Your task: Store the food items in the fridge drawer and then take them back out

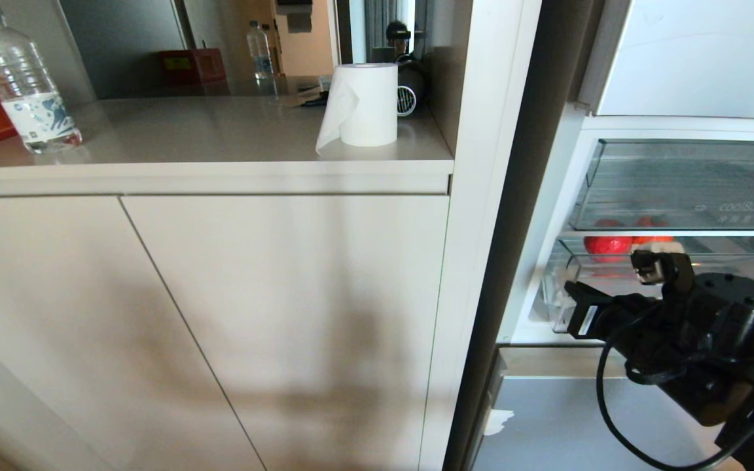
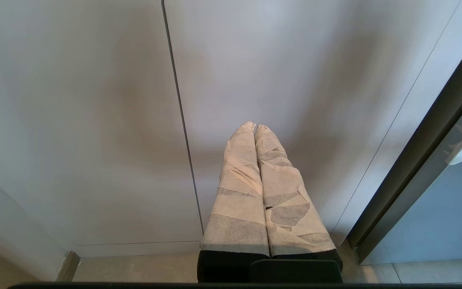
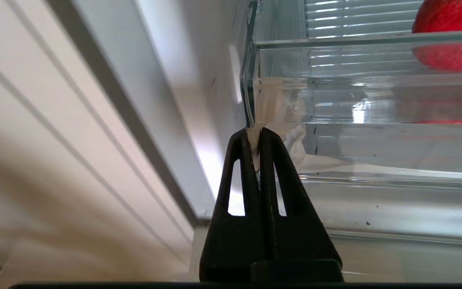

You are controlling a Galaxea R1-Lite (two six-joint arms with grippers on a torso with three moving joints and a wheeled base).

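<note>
A red tomato-like food item (image 1: 607,246) (image 3: 451,36) lies inside the clear fridge drawer (image 1: 580,294) (image 3: 335,40), near its left side. My right gripper (image 1: 645,260) (image 3: 255,131) is shut on the taped edge at the drawer's front left corner. Its fingertips are at the drawer's clear front wall, below and to the left of the tomato in the head view and apart from it. Parked low, my left gripper (image 2: 255,126) is shut on nothing, its taped fingers facing a cabinet door; it is outside the head view.
Above sits a second clear drawer marked coolBox (image 1: 691,190). White crumpled sheet (image 3: 295,136) lies behind the clear front. Left of the fridge are pale cabinet doors (image 1: 252,314) and a counter with a paper roll (image 1: 364,104) and water bottle (image 1: 23,78).
</note>
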